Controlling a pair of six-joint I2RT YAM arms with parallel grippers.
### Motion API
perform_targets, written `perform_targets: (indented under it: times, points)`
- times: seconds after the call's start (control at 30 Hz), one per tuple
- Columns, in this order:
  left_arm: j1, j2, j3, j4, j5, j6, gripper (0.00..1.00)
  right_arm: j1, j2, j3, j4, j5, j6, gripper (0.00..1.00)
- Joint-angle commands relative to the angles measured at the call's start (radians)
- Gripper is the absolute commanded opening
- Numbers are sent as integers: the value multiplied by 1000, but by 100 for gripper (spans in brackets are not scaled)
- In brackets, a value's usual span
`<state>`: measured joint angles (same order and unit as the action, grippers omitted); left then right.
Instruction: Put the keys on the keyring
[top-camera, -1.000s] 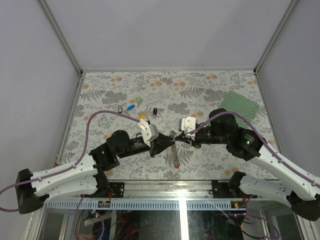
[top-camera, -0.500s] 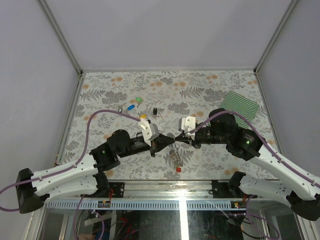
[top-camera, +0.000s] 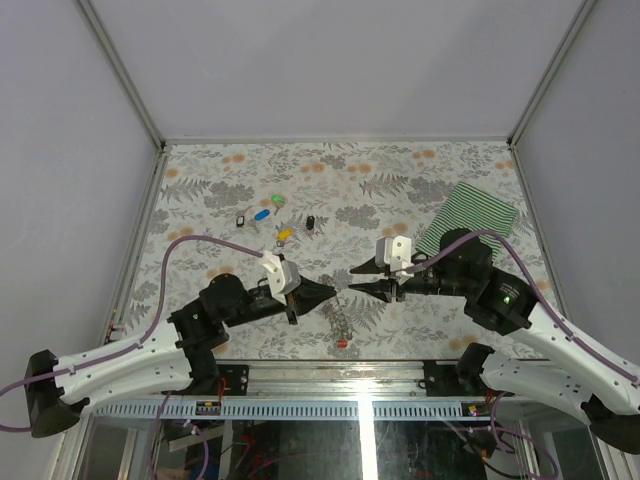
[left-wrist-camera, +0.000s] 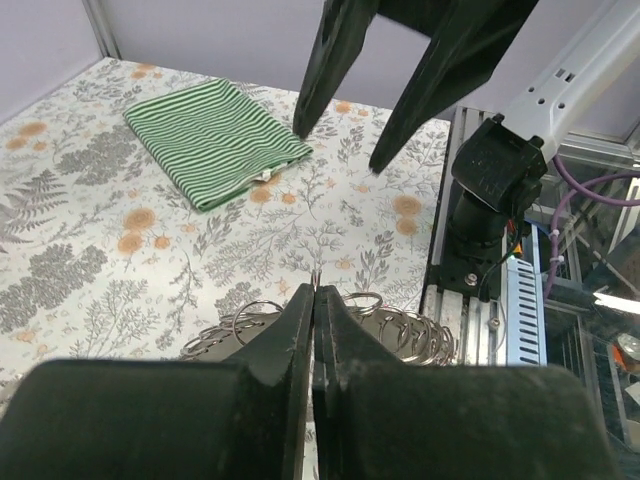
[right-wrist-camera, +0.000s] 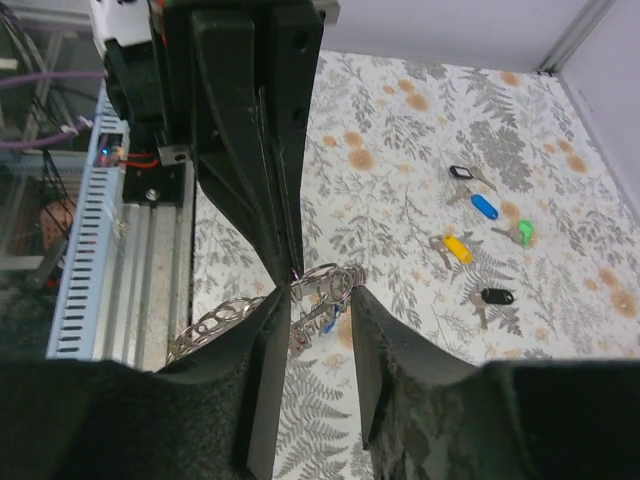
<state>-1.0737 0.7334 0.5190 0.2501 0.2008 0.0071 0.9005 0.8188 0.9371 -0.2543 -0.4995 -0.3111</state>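
Nearest the arms, one red key (top-camera: 342, 343) sits at the low end of the keyring (right-wrist-camera: 322, 283), a single string of linked wire loops, and seems already threaded on. The left gripper (left-wrist-camera: 315, 292) pinches the keyring's top loop with its fingers pressed together, probably to steady it for threading, while the right gripper (right-wrist-camera: 318, 306) stands spread just beside that loop, holding nothing. Farther out on the table (top-camera: 200, 190) five more wait apart from the ring: a yellow key (right-wrist-camera: 455, 247), a black key (right-wrist-camera: 495, 296), a second black key (right-wrist-camera: 463, 172), a blue key (right-wrist-camera: 485, 205) and a green key (right-wrist-camera: 523, 232), with one striped cloth (left-wrist-camera: 215, 135) off to the far right, unused.
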Motion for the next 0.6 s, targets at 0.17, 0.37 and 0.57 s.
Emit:
perform_targets:
  times: [0.17,0.37,0.57]
  points:
    - [55,-56,-46,188,63,-102,0,7,28,-14,196,-54,262,50]
    - [285,-55,-93,329,335,-270,0,-66,104,-13,271,-262,360,51]
    - [337,-81,-101,377,414,-282,0,-184,100,-99,542,-435,529,53]
